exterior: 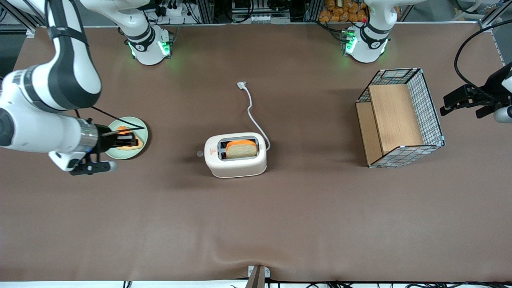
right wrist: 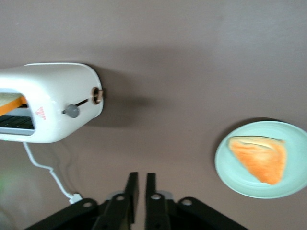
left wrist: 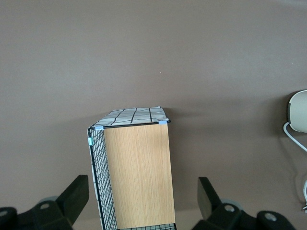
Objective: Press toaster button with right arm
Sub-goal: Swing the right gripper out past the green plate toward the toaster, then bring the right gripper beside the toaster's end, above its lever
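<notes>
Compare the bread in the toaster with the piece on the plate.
The bread slice stands upright in a slot of the toaster; the plate piece lies flat on the green plate. The slice looks rounded, the plate piece triangular. Both show orange. The gripper, fingers nearly together, hangs above the plate.

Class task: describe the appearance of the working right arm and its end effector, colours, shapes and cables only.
The right arm is bulky and white, with rounded jointed segments, dark grey bands and a silver wrist ring. A thin black cable runs along it. Its small black end effector, above the pale green plate, has two slim flat fingers close together.
</notes>
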Available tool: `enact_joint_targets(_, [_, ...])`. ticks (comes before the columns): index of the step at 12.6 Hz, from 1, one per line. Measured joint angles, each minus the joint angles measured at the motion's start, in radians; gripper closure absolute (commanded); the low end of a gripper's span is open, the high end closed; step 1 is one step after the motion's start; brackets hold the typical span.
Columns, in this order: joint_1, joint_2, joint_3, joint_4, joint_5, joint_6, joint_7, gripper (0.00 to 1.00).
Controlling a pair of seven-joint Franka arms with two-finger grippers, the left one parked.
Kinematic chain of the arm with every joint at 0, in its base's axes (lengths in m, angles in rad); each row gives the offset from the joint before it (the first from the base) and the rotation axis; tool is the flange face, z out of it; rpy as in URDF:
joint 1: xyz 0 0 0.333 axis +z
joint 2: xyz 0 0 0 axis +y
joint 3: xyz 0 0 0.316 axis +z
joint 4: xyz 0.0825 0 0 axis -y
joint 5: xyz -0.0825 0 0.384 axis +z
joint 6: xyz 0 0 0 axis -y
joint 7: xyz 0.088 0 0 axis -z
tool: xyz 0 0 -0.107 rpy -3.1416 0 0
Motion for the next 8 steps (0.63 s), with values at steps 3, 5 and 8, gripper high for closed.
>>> enact_joint_targets(3, [0.043, 0.056, 0.003, -0.008, 0.122, 0.070, 0.000, 1.00])
enact_joint_targets(5, [0.065, 0.096, 0.004, -0.015, 0.178, 0.130, 0.000, 1.00])
enact_joint_targets(8, [0.078, 0.133, 0.005, -0.023, 0.262, 0.165, -0.011, 1.00])
